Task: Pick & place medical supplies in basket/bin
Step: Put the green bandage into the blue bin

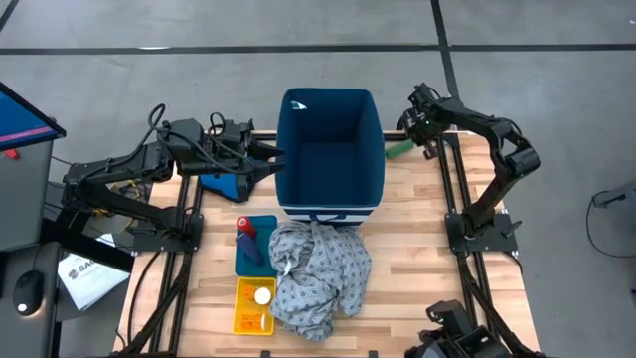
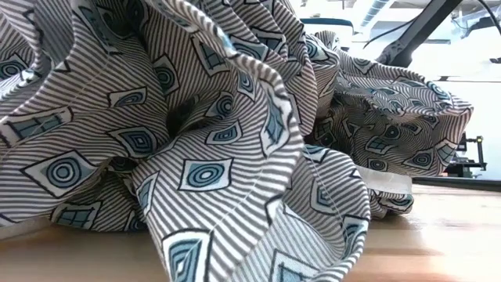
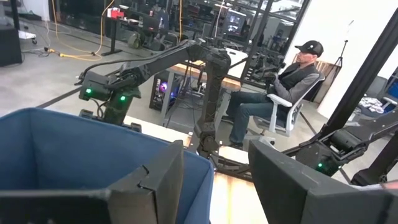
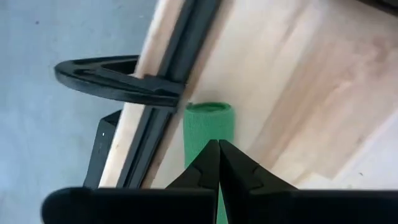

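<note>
Bin (image 1: 331, 149) of navy fabric stands at the middle of the table (image 1: 417, 259), its inside showing dark blue and a small white tag near the top. Against its near wall lies the crumpled grey patterned gown (image 1: 318, 276). Beside the gown, a teal tray (image 1: 256, 246) holds a red cylinder (image 1: 243, 225) and a dark-blue cylinder (image 1: 250, 249); a yellow tray (image 1: 253, 306) holds a white-capped bottle (image 1: 262, 295). Right of the bin, the right gripper (image 4: 218, 144) is pinched tight over the green cylinder (image 4: 209, 127). Left gripper (image 1: 270, 161) hovers empty by the bin's left rim with half-spread fingers.
</note>
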`<state>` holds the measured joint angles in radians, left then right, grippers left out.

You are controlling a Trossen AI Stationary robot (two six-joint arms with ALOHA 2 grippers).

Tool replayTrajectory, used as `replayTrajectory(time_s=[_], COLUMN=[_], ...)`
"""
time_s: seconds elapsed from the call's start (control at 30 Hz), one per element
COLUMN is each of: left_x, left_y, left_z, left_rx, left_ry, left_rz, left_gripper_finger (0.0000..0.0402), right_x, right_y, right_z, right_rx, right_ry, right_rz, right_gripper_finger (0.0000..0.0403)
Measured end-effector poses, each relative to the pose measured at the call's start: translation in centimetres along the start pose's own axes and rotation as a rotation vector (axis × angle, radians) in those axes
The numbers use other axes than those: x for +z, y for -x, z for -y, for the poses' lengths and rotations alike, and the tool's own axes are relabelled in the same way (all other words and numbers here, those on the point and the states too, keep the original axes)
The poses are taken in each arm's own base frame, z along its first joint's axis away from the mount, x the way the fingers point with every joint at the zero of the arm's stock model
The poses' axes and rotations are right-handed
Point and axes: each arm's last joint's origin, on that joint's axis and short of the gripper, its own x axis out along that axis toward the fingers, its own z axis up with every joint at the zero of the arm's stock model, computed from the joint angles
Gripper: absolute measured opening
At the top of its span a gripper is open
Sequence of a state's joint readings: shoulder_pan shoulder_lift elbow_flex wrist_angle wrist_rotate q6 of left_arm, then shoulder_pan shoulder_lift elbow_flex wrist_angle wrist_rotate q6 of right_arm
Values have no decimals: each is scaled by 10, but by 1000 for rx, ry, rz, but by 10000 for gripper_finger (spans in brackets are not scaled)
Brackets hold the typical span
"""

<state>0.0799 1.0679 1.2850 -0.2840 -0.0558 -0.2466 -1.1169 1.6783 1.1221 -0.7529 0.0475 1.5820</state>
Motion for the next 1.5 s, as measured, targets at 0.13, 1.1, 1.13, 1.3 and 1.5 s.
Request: replayTrajectory(time_s=[0.13, 1.1, 1.13, 1.3, 1.5], left_x=[0, 1, 1, 2, 2], left_y=[0, 0, 0, 0, 0], left_z=[0, 1, 1, 1, 1], left_rx=[0, -26, -27, -27, -28], left_ry=[-2, 24, 26, 45, 51], left_rz=[0, 5, 8, 12, 14], left_gripper_finger=[173, 173, 173, 173, 173], right_x=[0, 28, 27, 23, 21], right_y=[0, -23, -25, -30, -39], right_z=[-1, -7, -7, -8, -8], right_rx=[8, 27, 20, 11, -5], right_ry=[30, 233, 235, 235, 245], right_rz=[-31, -98, -101, -107, -115], right_gripper_finger=[7, 151, 149, 144, 145])
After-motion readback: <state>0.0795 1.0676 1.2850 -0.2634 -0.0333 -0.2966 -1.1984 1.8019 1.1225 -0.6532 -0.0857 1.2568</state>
